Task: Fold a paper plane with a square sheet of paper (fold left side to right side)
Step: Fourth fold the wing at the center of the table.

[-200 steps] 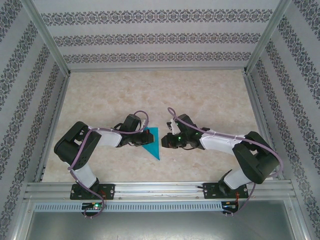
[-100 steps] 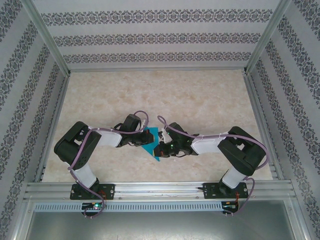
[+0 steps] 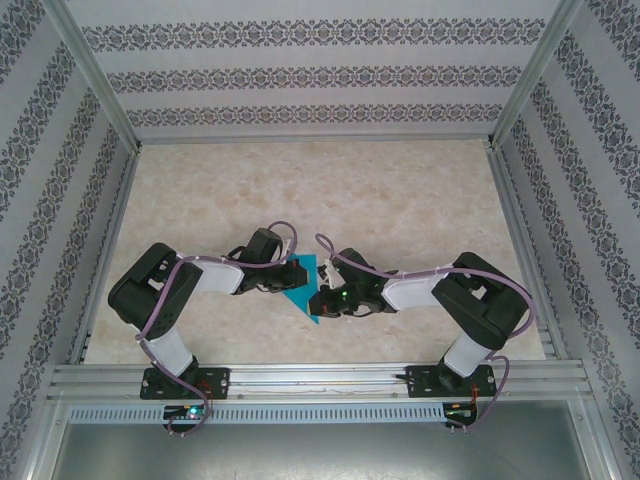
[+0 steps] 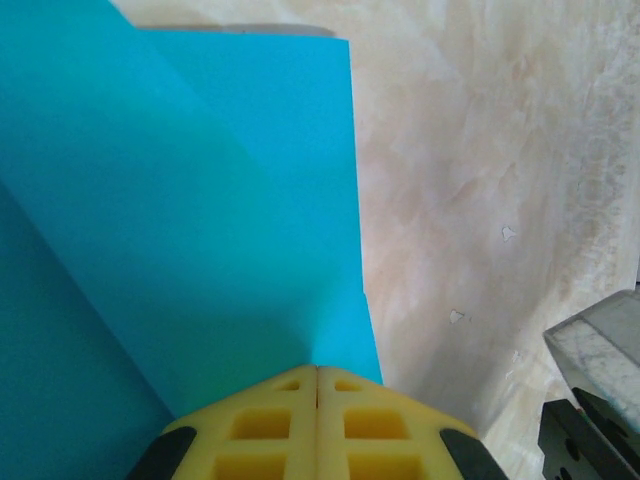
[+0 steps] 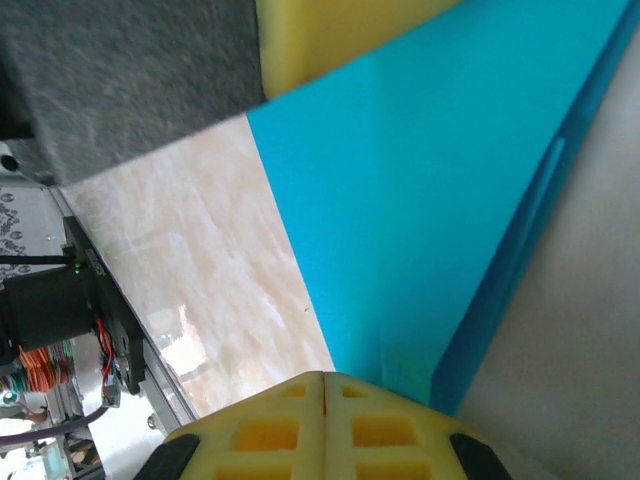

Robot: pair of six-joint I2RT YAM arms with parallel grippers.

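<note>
Right claw (image 3: 318,298) is clenched on the near, 5 o'clock tip of the folded turquoise paper sheet (image 3: 302,283). The sheet lies mid-counter (image 3: 400,200), its long axis running roughly 6 to 12 o'clock. Left claw (image 3: 285,278), at its 9 o'clock, rests shut on the sheet's middle, in from the left edge, so it seems best placed to carry that side toward 3 o'clock.

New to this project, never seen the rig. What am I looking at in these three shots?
Two robot arms are bolted at the table's near edge: the left arm and the right arm. The wide shot comes from a fixed camera overhead. The other two come from a camera on each wrist, looking along that arm's yellow fingers. On the marbled table lies a folded turquoise paper, a triangle from above. The left fingers and right fingers are both closed, tips at the paper from opposite sides. I cannot tell whether they pinch it or press it flat.
</note>
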